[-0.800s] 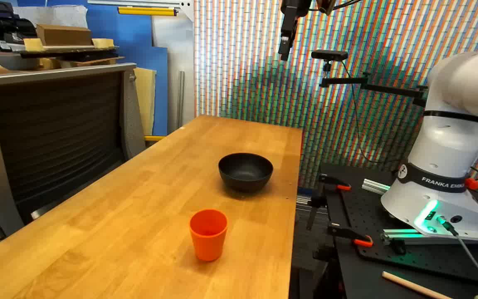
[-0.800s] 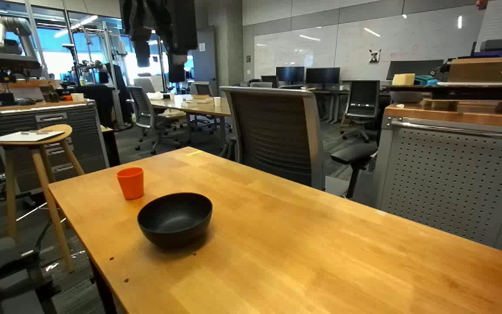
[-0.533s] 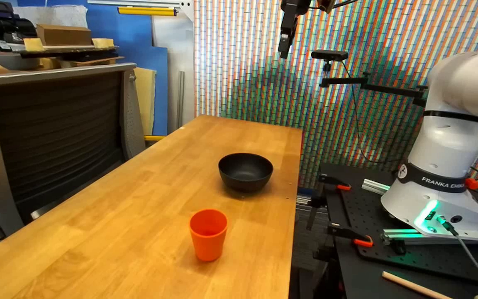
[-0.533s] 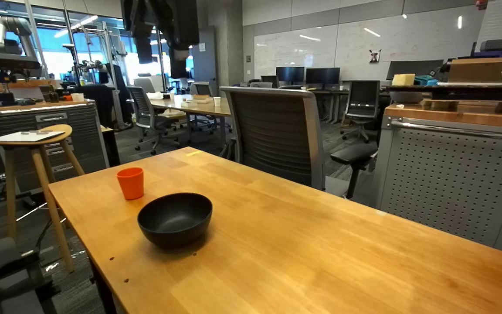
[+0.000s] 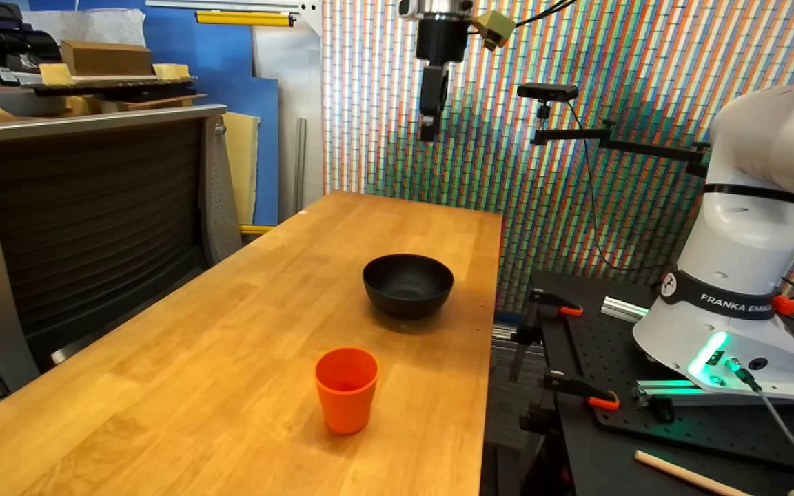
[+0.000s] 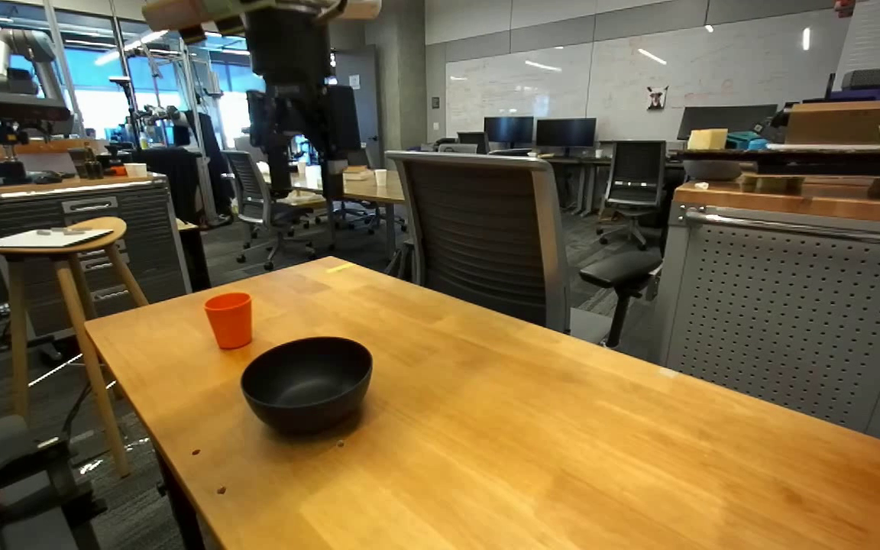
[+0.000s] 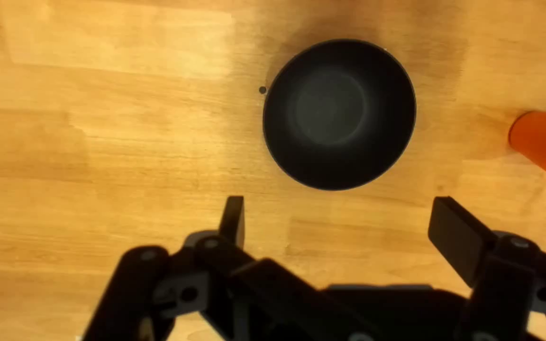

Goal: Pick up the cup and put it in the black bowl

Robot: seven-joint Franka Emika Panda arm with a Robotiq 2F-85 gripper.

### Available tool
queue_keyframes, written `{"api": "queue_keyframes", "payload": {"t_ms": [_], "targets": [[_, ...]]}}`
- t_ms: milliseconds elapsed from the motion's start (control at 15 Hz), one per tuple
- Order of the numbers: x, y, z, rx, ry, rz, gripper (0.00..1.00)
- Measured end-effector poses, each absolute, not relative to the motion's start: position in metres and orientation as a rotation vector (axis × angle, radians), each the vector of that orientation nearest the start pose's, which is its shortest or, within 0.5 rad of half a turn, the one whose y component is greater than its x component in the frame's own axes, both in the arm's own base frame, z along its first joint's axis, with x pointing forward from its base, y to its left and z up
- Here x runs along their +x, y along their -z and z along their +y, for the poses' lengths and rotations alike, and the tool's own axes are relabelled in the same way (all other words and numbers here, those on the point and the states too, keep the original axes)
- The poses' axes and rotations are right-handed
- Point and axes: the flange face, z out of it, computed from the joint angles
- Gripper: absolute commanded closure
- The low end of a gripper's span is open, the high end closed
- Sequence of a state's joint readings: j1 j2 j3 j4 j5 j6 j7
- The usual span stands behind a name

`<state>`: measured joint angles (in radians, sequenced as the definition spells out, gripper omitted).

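Cup point(image 5: 347, 406), one, orange-red, tapered: upright on the near part of the table point(image 5: 218, 344) in an exterior view, not gripped.

Gripper point(image 7: 341, 227), one: fingers spread wide, nothing between them, hanging high over the table. Likely fault: a straight drop from here would miss the cup.

Black bowl point(image 7: 339, 113), one: next outward, beyond the fingertips in the wrist view. Likely fault: a low sweep towards the cup clips the rim and shoves the bowl.

Cup, placement: right of the bowl in the wrist view, the two apart, the cup cut off at the right border. Likely fault: sighted only in part, it takes a finger on the rim and tips. Later fault: tapered sides may slide in the pads, and the bowl's sloping wall may leave an off-centre cup leaning.
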<state>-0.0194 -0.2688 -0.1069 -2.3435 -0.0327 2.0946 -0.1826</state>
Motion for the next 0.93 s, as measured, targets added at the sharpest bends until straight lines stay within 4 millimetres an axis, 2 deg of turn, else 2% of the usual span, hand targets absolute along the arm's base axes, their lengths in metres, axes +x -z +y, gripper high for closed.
{"api": "queue_keyframes", "payload": {"t_ms": [333,533,733,933], "targets": [[0.504,-0.371,0.065,-3.221,-0.061,-0.420,0.00],[0.526,-0.339,0.127,-3.203,-0.114,-0.559,0.00],[0.545,-0.313,0.171,-3.172,-0.156,-0.639,0.00],[0.553,-0.285,0.192,-3.142,-0.249,-0.654,0.00]]}}
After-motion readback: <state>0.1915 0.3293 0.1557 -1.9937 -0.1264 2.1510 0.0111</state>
